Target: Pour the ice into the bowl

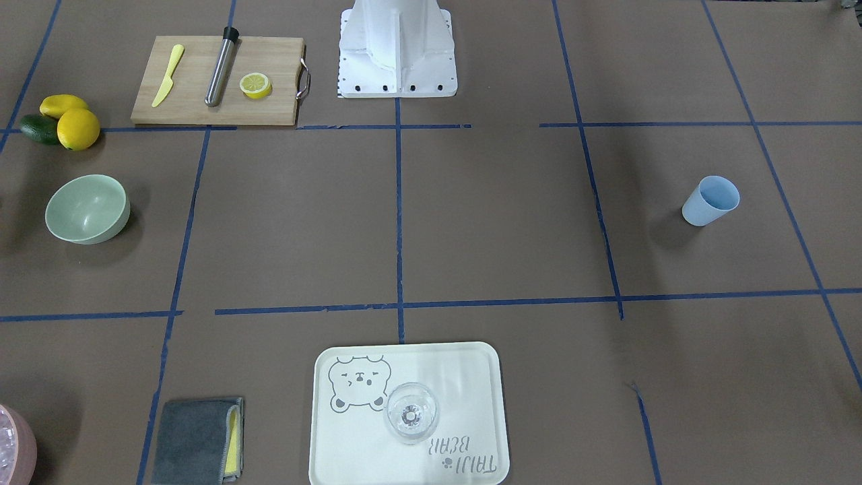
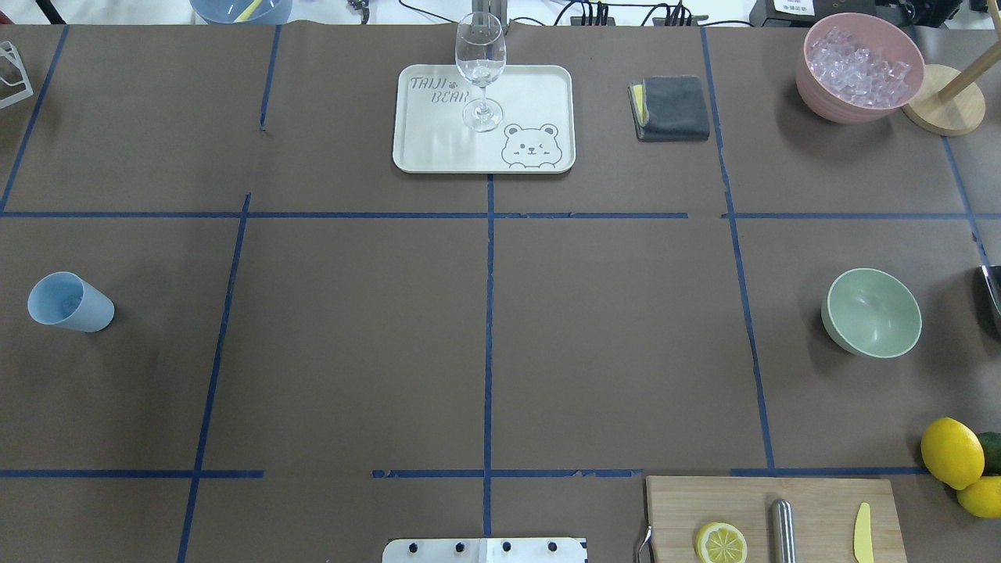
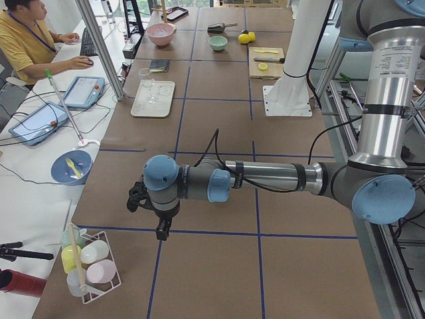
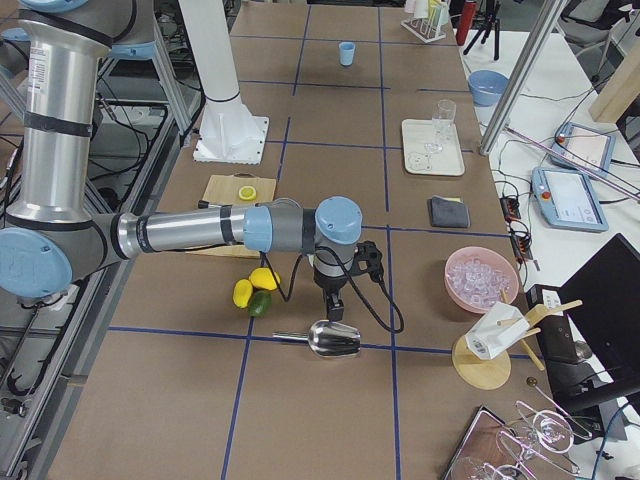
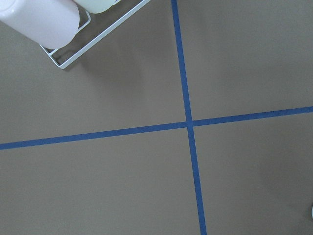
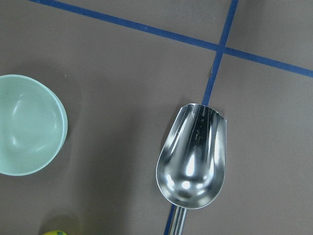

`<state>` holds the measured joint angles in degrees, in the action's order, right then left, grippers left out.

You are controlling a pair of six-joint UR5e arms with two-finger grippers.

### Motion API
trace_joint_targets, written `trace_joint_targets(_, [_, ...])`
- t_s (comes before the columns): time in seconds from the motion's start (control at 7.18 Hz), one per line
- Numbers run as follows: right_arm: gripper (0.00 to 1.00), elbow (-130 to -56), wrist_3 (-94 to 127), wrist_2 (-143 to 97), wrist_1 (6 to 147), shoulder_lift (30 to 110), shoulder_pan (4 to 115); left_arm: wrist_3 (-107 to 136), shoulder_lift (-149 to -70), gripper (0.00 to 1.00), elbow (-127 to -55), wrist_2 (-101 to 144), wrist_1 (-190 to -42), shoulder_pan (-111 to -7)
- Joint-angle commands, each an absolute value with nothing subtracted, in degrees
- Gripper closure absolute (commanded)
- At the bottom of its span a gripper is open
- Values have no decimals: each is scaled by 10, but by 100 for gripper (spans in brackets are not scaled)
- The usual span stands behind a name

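The pale mint-green bowl [image 2: 872, 313] stands upright and empty on the robot's right side [image 1: 87, 209], and shows in the right wrist view [image 6: 27, 125]. A blue cup [image 2: 69, 303] stands on the left side [image 1: 710, 201]; a faint glossy patch shows inside it, but I cannot make out ice cubes. My right gripper [image 4: 335, 312] hangs just above a metal scoop [image 6: 193, 156] beside the bowl; I cannot tell whether it is open or shut. My left gripper [image 3: 161, 231] hovers over bare table near a wire rack [image 3: 86, 262]; I cannot tell its state.
A pink container of ice [image 2: 860, 66] and a wooden stand [image 2: 942, 109] stand at the far right. A tray [image 2: 438, 148] holds a wine glass [image 2: 480, 70], next to a grey cloth [image 2: 672, 108]. A cutting board [image 1: 195, 101], lemons [image 1: 77, 128].
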<state>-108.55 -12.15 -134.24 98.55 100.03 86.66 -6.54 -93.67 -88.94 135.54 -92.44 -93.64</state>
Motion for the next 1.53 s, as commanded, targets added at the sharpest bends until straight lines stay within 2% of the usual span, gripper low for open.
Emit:
trace_joint_targets(0.0, [0, -1083, -119, -1339, 984, 1000, 867, -72, -908, 0, -940, 1353, -924, -940])
trace_joint_targets(0.7, [0, -1082, -104, -1407, 957, 1001, 834, -75, -875, 0, -941, 1358, -933, -936])
trace_joint_targets(1.11, [0, -1065, 195, -1390, 758, 1000, 722, -74, -868, 0, -942, 1361, -974, -935])
trace_joint_targets(1.39, [0, -1061, 277, -1354, 727, 1000, 679, -74, -868, 0, -942, 1361, -974, -935])
